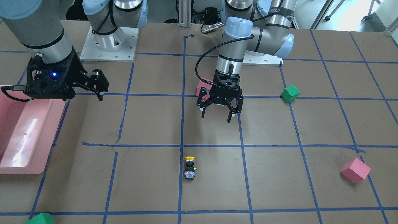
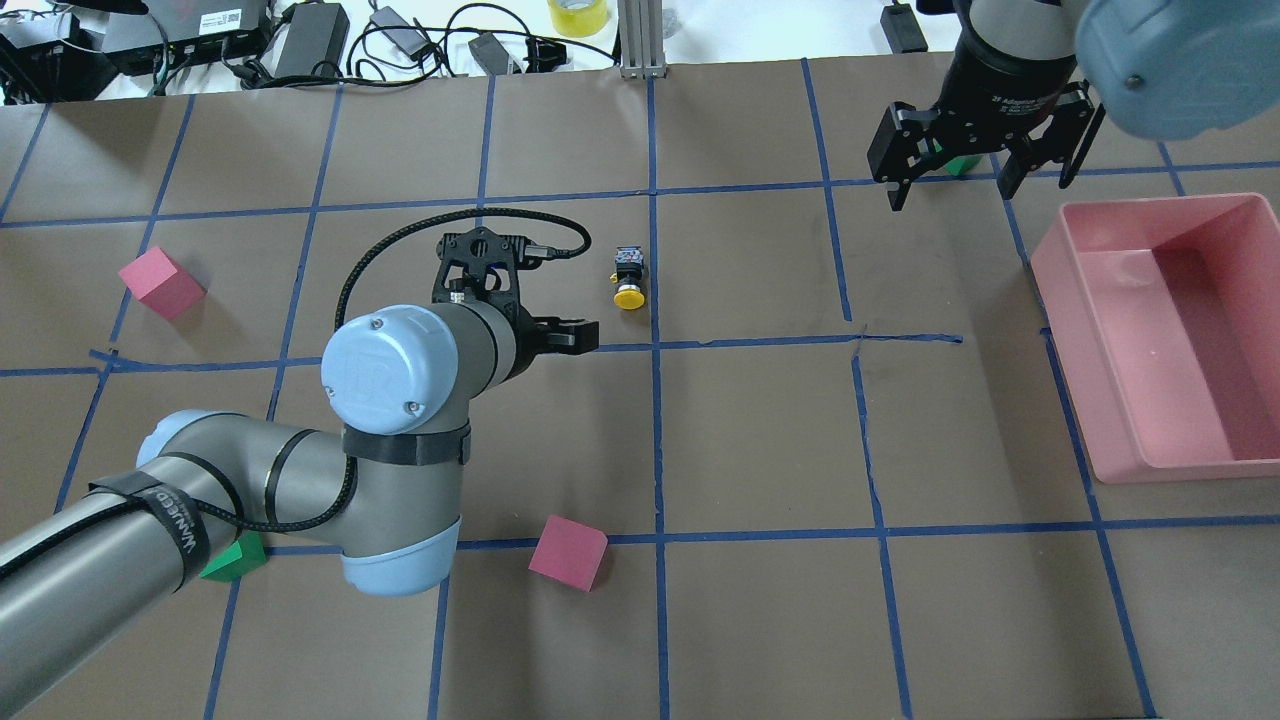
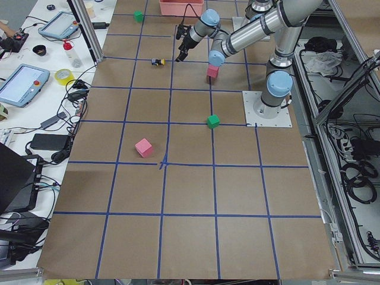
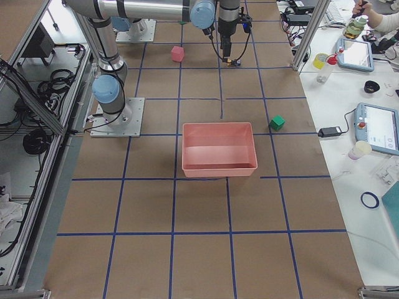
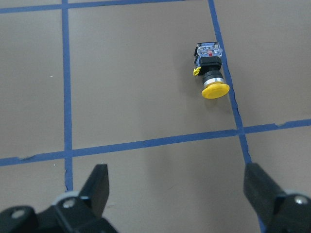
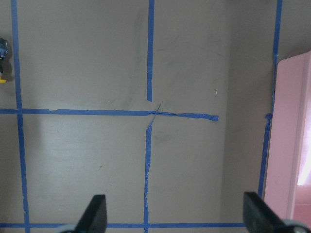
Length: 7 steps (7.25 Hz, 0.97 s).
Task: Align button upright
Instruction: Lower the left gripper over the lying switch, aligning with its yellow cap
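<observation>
On brown paper (image 1: pixel 140 183) beside a blue tape line (image 1: pixel 180 186), button (image 1: pixel 189 168) lying on its side, left gripper (image 1: pixel 216 117) hovering nearby, jaws wide, right gripper (image 2: pixel 952 192) well apart, also wide.

Button (image 1: pixel 189 168) on table (image 1: pixel 279 186) near left tool (image 1: pixel 217 117)

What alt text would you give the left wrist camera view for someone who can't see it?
A small push-button with a round yellow cap and blocky black-and-grey base lies on its side on the brown paper-covered table, beside a blue tape line, cap toward the camera. The left gripper shows at the bottom edge, jaws open, short of it.
</observation>
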### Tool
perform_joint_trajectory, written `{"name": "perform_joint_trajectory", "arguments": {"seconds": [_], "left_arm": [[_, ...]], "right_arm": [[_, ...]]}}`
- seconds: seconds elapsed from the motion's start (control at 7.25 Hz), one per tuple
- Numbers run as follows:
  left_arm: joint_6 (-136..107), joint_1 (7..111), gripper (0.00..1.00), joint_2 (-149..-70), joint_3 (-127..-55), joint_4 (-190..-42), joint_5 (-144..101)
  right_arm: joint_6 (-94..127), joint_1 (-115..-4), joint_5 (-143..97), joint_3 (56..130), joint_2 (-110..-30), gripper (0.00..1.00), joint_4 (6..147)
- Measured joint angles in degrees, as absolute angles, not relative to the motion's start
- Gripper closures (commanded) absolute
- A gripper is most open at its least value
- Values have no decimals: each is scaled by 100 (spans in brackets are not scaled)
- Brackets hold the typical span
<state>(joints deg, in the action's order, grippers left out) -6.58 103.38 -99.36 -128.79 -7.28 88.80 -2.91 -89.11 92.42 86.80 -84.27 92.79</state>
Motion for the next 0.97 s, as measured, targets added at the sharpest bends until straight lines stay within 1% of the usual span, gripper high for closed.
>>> {"name": "perform_joint_trajectory", "arguments": {"seconds": [0.41, 0.55, 0.97], "left_arm": [[-675, 10381, 0, -10968, -12811, 531, 8852], [-676, 10418, 3, -11279, -12688, 833, 8867], [-1028, 10810, 3, -12179, -12237, 1386, 9181]], "right_arm": [[-283, -8932, 9158, 8671, -8446, 0, 9220], [-282, -8933, 9162, 8695, -8456, 0, 9199], [-283, -8927, 9206, 8741, -8463, 0, 9177]]}}
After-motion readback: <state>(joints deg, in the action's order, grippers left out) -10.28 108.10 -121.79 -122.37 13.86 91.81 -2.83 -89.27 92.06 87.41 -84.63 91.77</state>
